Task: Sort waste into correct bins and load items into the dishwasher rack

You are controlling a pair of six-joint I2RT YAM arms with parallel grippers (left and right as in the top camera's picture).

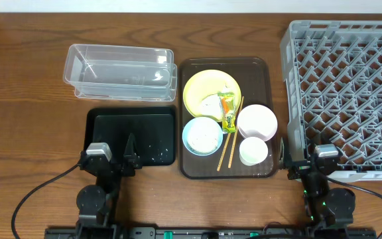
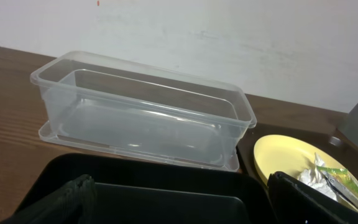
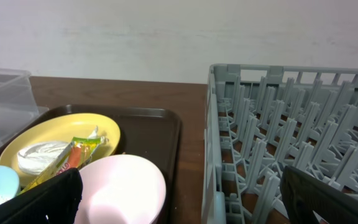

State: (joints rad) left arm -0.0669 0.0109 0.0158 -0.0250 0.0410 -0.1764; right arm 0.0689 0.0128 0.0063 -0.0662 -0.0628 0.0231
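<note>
A brown serving tray [image 1: 191, 73] holds a yellow plate [image 1: 201, 89], a green-yellow-orange wrapper [image 1: 228, 114] with crumpled white paper, a light blue bowl [image 1: 202, 135] with white rice-like scraps, a white-pink bowl [image 1: 256, 122], a small white cup [image 1: 253, 151] and wooden chopsticks [image 1: 228, 147]. The clear tub [image 1: 120, 72] and black tray [image 1: 132, 136] lie to its left, and the grey rack [image 1: 347, 93] to its right. My left gripper [image 1: 109, 158] [image 2: 179, 200] is open and empty over the black tray's near edge. My right gripper [image 1: 308, 160] [image 3: 179, 193] is open and empty over the rack's near-left edge.
The wooden table [image 1: 25, 133] is bare at the far left. A pale wall [image 2: 229, 37] stands behind the table. The rack's near-left corner is close to my right arm.
</note>
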